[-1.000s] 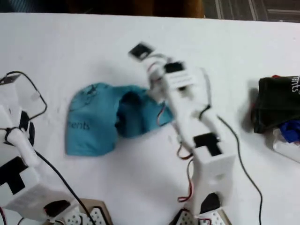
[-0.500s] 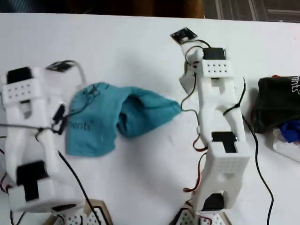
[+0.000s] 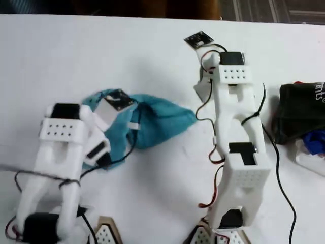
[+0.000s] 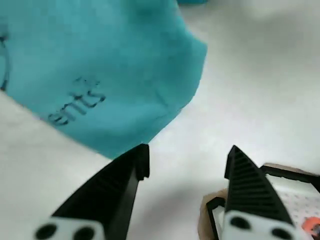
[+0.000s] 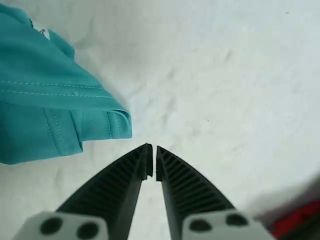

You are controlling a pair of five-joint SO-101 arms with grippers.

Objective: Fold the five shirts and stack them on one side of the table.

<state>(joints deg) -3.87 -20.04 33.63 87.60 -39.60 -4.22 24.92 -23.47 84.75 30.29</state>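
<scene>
Teal shirt [image 3: 162,122] bunched at mid-desk [image 3: 101,56]. Just off its near edge, left claw [image 4: 189,152] spread wide, gripping nothing, cloth a little past the tips. Just beside the shirt's folded corner, over bare desk, right claw [image 5: 153,150] drawn to a narrow slit, empty, clear of the cloth. Well apart, at the desk's right edge, a dark shirt [image 3: 302,114].

A teal shirt [image 3: 162,122] w/ dark lettering, teal stitching, on a white table [image 3: 101,51]. The left arm [image 3: 58,152] & right arm [image 3: 238,137]: white, black motors, black & red wires. The left gripper [image 4: 188,152] & right gripper [image 5: 151,150]: black ridged fingers. A dark shirt [image 3: 302,117] w/ white print; a blue cloth [image 3: 316,140].
</scene>
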